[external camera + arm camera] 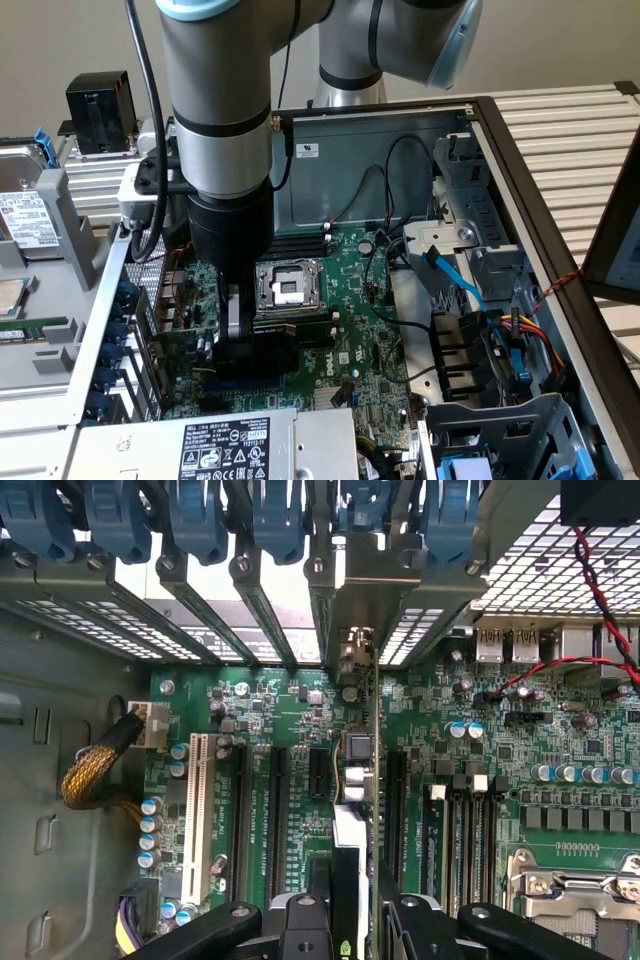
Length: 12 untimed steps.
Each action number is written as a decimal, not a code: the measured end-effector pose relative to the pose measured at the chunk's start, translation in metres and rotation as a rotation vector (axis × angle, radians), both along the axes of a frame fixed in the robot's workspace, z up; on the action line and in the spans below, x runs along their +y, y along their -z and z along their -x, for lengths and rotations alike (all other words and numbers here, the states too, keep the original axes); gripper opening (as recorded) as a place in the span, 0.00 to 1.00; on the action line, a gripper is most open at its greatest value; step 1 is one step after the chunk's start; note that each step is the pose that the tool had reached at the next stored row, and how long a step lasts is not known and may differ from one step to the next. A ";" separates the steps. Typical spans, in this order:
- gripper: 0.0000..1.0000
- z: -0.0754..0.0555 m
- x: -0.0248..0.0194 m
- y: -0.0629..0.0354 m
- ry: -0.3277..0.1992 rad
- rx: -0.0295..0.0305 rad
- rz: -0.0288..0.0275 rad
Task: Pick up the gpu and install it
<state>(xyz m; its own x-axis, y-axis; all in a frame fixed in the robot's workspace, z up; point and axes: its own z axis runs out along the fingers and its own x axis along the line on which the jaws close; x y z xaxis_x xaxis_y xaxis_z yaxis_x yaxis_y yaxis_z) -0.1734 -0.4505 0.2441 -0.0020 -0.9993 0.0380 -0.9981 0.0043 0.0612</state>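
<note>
The gpu point(352, 770) stands upright on its long edge. From above I see it as a thin strip, with the green board on one side and the black cooler shroud beside it. I hold it in my gripper point(352, 920), pinched near the middle of its length. Its silver bracket end reaches the rear wall of the case point(60, 810). The card runs straight in from the rear edge of the motherboard point(290, 695). I cannot tell whether its lower edge is seated.
</note>
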 end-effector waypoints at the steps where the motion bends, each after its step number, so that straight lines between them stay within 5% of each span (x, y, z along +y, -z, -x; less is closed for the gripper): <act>1: 0.27 0.000 0.0000 0.0000 0.000 0.0000 0.0000; 12: 0.27 -0.001 0.0000 0.0002 0.000 0.0000 -0.0017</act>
<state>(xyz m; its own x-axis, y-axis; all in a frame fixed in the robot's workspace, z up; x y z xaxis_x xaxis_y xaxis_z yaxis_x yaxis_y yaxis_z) -0.1722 -0.4505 0.2439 -0.0018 -0.9993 0.0363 -0.9981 0.0040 0.0612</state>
